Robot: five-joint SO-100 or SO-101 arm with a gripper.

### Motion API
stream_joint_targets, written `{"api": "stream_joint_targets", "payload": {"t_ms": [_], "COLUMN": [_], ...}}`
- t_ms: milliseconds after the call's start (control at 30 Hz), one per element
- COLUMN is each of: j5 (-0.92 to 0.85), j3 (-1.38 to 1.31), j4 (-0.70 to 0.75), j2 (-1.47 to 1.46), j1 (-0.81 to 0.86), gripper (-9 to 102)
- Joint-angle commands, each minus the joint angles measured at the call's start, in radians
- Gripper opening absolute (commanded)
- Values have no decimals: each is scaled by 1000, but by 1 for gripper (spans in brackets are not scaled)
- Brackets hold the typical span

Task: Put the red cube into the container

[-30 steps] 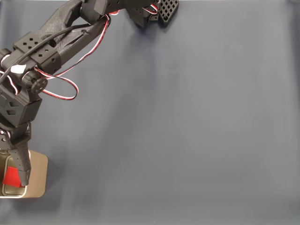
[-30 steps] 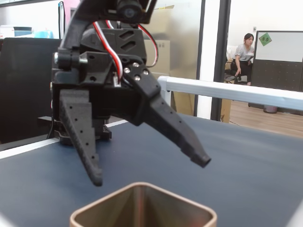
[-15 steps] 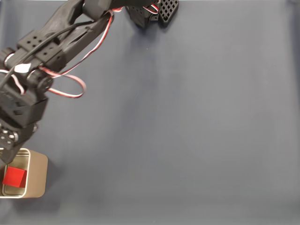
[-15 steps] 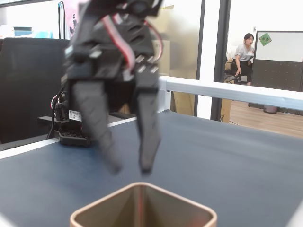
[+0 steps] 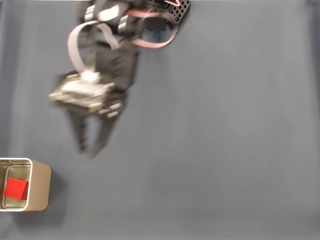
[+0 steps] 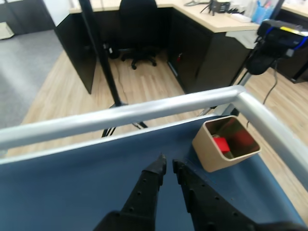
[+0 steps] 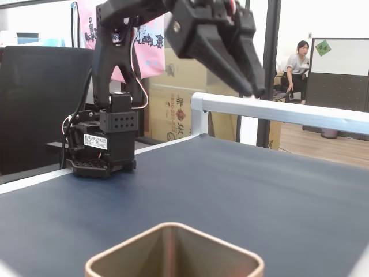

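The red cube (image 5: 15,189) lies inside the beige container (image 5: 43,185) at the bottom left corner of a fixed view from above. My gripper (image 5: 88,149) is blurred, well up and right of the container, with nothing between its fingers. In the wrist view the two black fingertips (image 6: 160,165) stand almost together, gripper (image 6: 169,165) shut and empty, and the container (image 6: 211,153) with the cube (image 6: 221,144) in it sits to the right near the table's corner. In the low fixed view the gripper (image 7: 254,90) is raised high above the container (image 7: 199,259), whose inside floor is hidden.
The arm's base (image 7: 101,144) is mounted at the far edge of the dark blue mat (image 5: 210,130). A metal rail (image 6: 120,115) borders the table. A webcam (image 6: 279,36) stands past the corner. A person (image 7: 298,63) sits far in the background.
The gripper let go of the cube in the container, closed its fingers, then rose and swung away toward the base. The cube stays in the container.
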Motion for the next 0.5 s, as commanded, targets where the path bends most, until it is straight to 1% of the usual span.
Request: {"api": "stream_joint_targets", "payload": {"t_ms": [0, 133, 267, 467], "j5": [-11, -17, -51, -100], "j3": [207, 462, 710, 1039], "j4": [-40, -95, -138, -140], "j2": [206, 423, 641, 945], "j1": [-63, -127, -155, -152], "gripper": [0, 0, 0, 0]}}
